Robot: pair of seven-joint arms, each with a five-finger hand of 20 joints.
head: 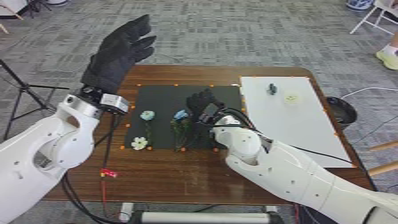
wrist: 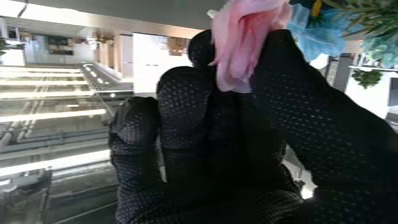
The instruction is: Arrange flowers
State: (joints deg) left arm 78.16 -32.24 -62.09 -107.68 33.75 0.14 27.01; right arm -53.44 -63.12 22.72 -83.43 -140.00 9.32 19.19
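- Head view first, and there's the left hand (head: 114, 56) up between ten and eleven o'clock, fingers stretched out and partly spread apart, tips toward one o'clock, nothing in its grasp!
- Near the centre, the right hand (head: 203, 104) is over the black mat (head: 163, 95), fingertips toward twelve; how far it is closed, I can't tell from here.
- Just beside it, on its nine o'clock side, a blue flower (head: 181, 114) lies on the mat.
- Farther out toward nine, a pale blue flower (head: 147, 115), and between seven and eight, a white flower (head: 139, 143), both on that mat.
- Across to three o'clock runs the white board (head: 293, 125) on the brown table (head: 191, 182), carrying a pale yellow flower (head: 290, 98) between two and three and a small dark object (head: 273, 89) at two.
- A black container (head: 343, 111) sits at three, just beyond the table's edge; a red tag (head: 108, 172) shows near seven.
- Over to the right wrist view, and here's the grip: thumb and a finger pinch a pink flower (wrist: 249, 37), the other fingers fairly straight.
- Past the thumb, blue petals (wrist: 322, 32) and green foliage (wrist: 378, 15) peek out.
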